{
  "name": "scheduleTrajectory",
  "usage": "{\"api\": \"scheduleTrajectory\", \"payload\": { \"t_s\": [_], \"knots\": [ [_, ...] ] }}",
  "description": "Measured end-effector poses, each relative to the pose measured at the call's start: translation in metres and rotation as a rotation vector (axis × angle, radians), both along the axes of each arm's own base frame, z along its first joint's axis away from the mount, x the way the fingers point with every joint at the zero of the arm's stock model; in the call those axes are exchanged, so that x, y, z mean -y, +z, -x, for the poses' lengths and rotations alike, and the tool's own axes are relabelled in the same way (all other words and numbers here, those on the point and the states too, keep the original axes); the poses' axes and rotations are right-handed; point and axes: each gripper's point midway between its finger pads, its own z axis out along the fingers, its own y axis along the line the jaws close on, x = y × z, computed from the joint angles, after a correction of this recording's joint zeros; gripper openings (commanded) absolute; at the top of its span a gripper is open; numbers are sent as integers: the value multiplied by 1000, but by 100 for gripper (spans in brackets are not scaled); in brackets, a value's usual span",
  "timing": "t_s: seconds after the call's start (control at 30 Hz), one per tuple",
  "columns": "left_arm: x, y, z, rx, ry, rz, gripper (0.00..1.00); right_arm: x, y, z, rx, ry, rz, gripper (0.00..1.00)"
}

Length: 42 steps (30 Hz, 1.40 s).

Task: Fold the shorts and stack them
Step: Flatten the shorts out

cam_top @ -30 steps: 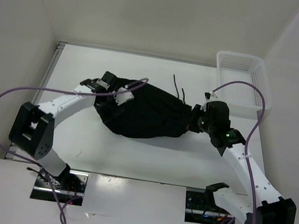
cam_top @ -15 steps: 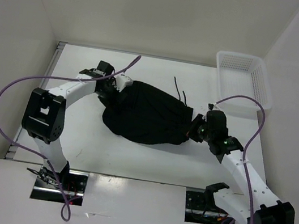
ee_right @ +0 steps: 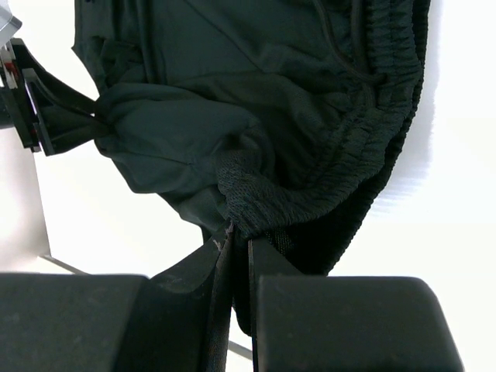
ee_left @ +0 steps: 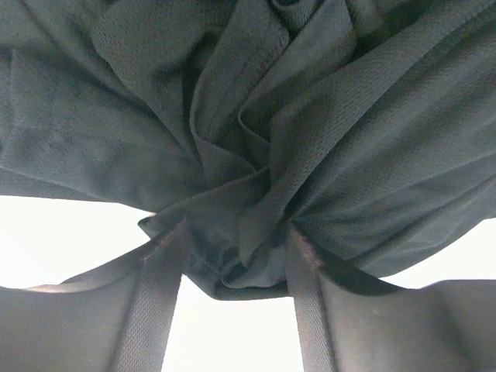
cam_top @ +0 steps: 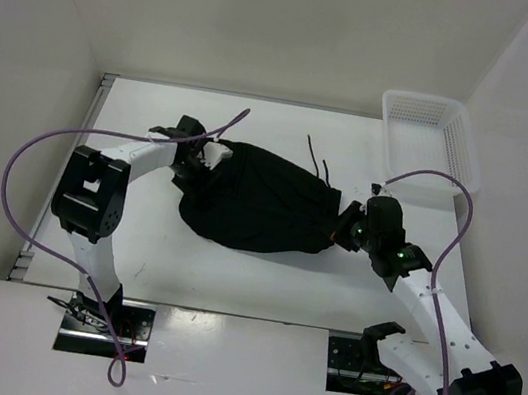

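- While your right arm holds one end of the shorts (cam_top: 258, 202) and the left closes on the other, you have the garment between them over the middle of the table (cam_top: 230, 278), well apart from the white basket (cam_top: 389, 137) at the far right corner.
- Your left gripper (ee_left: 232, 267) is closing on a thick bunch of cloth at the left end. Its fingers (ee_left: 159, 287) stand apart because they have not finished closing.
- Your right gripper (ee_right: 240, 236) has its fingers pressed almost together on the edge of the elastic waistband (ee_right: 364, 139), at the right end.
- I judge that taking hold at two ends serves to pull the cloth flat, so that a clean fold becomes possible.
- Thin drawstring ends (cam_top: 314, 155) lie on the table just beyond the far edge, which tells you the waist is on the right side.
- From above, the black cloth shows almost no creases, so I cannot tell whether the shorts are folded once or not at all.
- You also cannot see how many layers the right gripper has caught, but its end is lifted, while the left end is down near the table.
- Cloth fills the upper part of the left wrist view, and the gripper body blocks the lower part of the right wrist view.
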Motion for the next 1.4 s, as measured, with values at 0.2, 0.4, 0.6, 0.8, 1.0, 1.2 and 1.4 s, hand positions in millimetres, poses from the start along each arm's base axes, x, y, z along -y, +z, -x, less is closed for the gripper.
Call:
{"api": "scheduleTrajectory", "payload": {
  "t_s": [0.2, 0.4, 0.6, 0.8, 1.0, 1.2, 1.4],
  "knots": [
    [5, -9, 16, -71, -16, 37, 3, 1, 1, -1, 5, -7, -1, 2],
    [-11, 14, -7, -62, 48, 67, 0, -3, 1, -27, -4, 16, 50, 0],
    [-84, 214, -153, 545, 217, 74, 0, -12, 106, -163, 195, 33, 29, 0],
    [-104, 410, -137, 1034, 239, 74, 0, -21, 266, -221, 590, 86, -20, 0],
    [-102, 416, -68, 1067, 202, 42, 0, -16, 275, -173, 657, 123, -26, 0],
    [-102, 266, -39, 681, 166, -9, 0, -19, 137, -120, 365, 137, -30, 0],
    [-100, 127, 28, 234, 125, -35, 0, -23, 6, -44, -28, 63, -99, 0]
  ]
}}
